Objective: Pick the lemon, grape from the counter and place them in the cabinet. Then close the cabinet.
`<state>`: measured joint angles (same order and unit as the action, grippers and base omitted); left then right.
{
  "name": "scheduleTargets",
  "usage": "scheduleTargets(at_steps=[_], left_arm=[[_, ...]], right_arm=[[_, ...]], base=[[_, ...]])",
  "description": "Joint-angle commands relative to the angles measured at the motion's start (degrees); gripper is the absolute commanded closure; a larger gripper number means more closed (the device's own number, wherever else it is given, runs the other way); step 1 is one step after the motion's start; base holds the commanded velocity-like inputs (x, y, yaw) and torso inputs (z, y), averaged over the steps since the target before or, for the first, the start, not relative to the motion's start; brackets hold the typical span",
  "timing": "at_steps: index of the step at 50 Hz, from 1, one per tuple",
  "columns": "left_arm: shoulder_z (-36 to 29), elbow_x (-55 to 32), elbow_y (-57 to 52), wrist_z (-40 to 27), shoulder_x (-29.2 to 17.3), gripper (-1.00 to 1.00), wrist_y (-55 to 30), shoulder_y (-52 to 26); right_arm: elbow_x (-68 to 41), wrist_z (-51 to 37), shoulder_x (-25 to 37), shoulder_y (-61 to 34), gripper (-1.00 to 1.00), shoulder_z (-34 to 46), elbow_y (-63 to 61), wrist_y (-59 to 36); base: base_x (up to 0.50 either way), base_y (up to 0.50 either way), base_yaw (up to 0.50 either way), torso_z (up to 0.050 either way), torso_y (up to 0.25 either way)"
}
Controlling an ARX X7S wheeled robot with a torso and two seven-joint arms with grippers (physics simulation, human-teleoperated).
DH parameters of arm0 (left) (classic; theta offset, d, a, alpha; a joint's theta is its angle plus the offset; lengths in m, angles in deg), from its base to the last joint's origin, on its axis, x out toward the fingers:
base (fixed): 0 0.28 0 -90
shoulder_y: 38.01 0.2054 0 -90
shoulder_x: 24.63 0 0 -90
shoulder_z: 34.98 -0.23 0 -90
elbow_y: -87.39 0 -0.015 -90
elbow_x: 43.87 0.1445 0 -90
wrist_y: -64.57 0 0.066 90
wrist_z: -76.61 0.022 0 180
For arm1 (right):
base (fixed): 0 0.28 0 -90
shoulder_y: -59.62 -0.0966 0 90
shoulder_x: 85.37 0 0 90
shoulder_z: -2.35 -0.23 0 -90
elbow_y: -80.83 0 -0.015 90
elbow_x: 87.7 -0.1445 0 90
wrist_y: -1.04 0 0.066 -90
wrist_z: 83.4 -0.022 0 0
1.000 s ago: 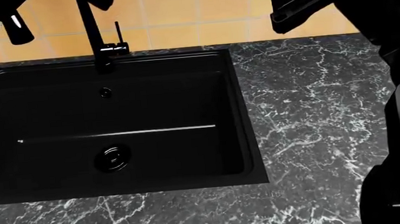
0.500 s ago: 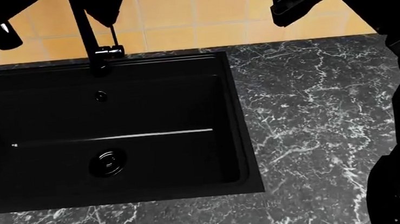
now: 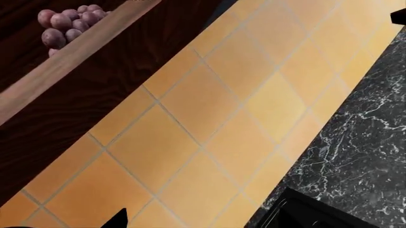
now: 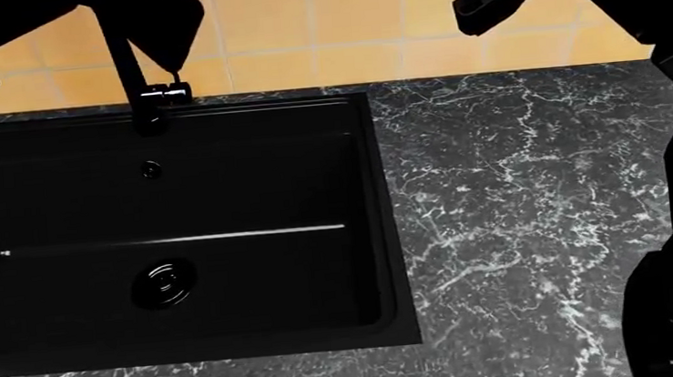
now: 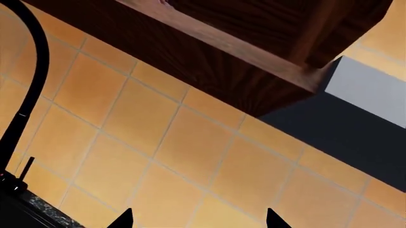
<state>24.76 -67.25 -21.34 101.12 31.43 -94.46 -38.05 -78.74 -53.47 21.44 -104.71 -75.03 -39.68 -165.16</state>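
1. Grape (image 3: 66, 21): purple-pink bunch sits inside the dark wood cabinet (image 3: 95, 85), on its light wood shelf (image 3: 60, 64), seen in the left wrist view. Lemon not visible in any view.
2. Worktop (image 4: 520, 191): dark marble with white veins, bare to the right of the sink and along the front edge in the head view.
3. Black sink (image 4: 171, 249) set into the worktop, drain (image 4: 162, 284) in its floor, black faucet (image 4: 125, 70) at the back rim.
4. Orange tiled wall (image 5: 190, 156) behind the worktop; cabinet underside hangs above it, grey box-shaped unit beside it in the right wrist view.
5. Left claw (image 3: 117, 219): two dark tips show at the frame edge, spread apart.
6. Right claw (image 5: 197, 218): two tips spread apart, nothing between them, facing the tiles.
7. Versus the earlier head frames: sink, faucet and drain sit further left and the back wall lower, so the view has shifted right; more bare worktop shows on the right.
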Motion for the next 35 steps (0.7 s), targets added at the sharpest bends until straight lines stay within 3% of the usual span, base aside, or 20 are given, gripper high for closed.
scheduleTargets(at_steps=[1,22,35], left_arm=[[0.5,-0.5,-0.4,0.1,-0.4,-1.0,-0.3,-0.1],[1.6,-1.1,-1.7,-0.5,-1.5,-1.0,-1.2,0.5],[2.1,-1.6,-2.8,-0.9,-2.3,-1.0,-1.9,1.1]], right_arm=[[0.0,0.0,0.5,-0.5,-1.0,1.1,-0.1,0.3],[0.1,-0.1,1.4,-0.1,-1.0,-0.3,-2.1,-1.7],[1.7,0.7,7.0,1.6,-1.0,-3.5,-6.8,-7.4]], base=[[0.0,0.0,0.0,0.0,0.0],[0.0,0.07,0.0,0.0,0.0],[0.0,0.0,0.0,0.0,0.0]])
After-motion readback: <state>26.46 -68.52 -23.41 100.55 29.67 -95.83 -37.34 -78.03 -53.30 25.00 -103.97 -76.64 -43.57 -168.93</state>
